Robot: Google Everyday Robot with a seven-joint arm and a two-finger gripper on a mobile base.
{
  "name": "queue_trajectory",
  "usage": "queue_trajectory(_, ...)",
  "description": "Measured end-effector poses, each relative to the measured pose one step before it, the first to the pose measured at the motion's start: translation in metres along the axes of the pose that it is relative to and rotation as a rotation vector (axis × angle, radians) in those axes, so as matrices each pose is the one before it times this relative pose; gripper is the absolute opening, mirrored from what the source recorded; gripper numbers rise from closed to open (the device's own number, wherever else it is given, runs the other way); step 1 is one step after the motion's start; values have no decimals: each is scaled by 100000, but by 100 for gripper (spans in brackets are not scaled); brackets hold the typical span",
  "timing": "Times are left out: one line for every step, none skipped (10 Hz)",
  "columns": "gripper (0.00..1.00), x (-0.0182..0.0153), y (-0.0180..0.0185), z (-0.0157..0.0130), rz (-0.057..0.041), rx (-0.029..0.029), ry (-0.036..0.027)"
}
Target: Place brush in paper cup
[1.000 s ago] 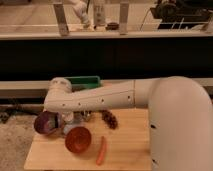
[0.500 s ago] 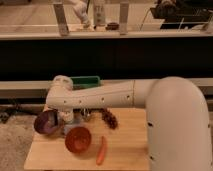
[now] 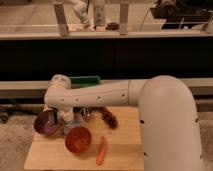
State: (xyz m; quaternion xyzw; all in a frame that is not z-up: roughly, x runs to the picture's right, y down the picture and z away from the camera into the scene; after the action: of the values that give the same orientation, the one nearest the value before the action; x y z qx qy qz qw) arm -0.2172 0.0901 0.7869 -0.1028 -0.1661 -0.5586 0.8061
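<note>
My arm reaches in from the right across the wooden table (image 3: 125, 155). Its gripper (image 3: 68, 118) hangs at the table's back left, pointing down, right beside the purple bowl (image 3: 46, 123). Directly under the gripper is a pale shape (image 3: 68, 128) that looks like the paper cup, mostly covered by the wrist. The brush is hidden; I cannot make it out at the gripper or on the table.
An orange-red bowl (image 3: 78, 139) stands in front of the gripper, with an orange carrot (image 3: 101, 150) to its right. A dark red grape bunch (image 3: 110, 119) lies mid-table and a small object (image 3: 85, 114) sits beside the gripper. A green tray (image 3: 85, 80) lies behind the arm.
The arm has shifted slightly left, the gripper still by the purple bowl; nothing on the table has visibly moved.
</note>
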Motion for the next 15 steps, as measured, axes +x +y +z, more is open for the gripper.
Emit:
queue_trajectory(41, -65, 33, -101, -400, -174, 696)
queue_trajectory(51, -183, 15, -163, -565, -219, 910)
queue_trajectory(63, -220, -9, -187, -700, -319, 890)
queue_trajectory(73, -152, -147, -226, -316, 226, 480)
queue_trajectory(79, -17, -13, -145, -20, -17, 528)
queue_trajectory(80, 106, 60, -65, 305, -339, 427)
queue_trajectory(80, 36, -177, -130, 111, -228, 322)
queue_trajectory(80, -63, -142, -75, -261, -511, 141)
queue_trajectory(80, -9, -77, -8, -25, -600, 92)
queue_trajectory(80, -64, -302, 21, 149, -971, -165)
queue_trajectory(80, 15, -61, 48, 588, -840, -420)
queue_trajectory(80, 292, 184, 78, 1896, -1470, -1328)
queue_trajectory(80, 276, 163, 16, 1478, -1098, -2677)
queue_trajectory(80, 423, 436, -92, 1341, -242, -4265)
queue_trajectory(80, 361, 479, -162, 890, 73, -2536)
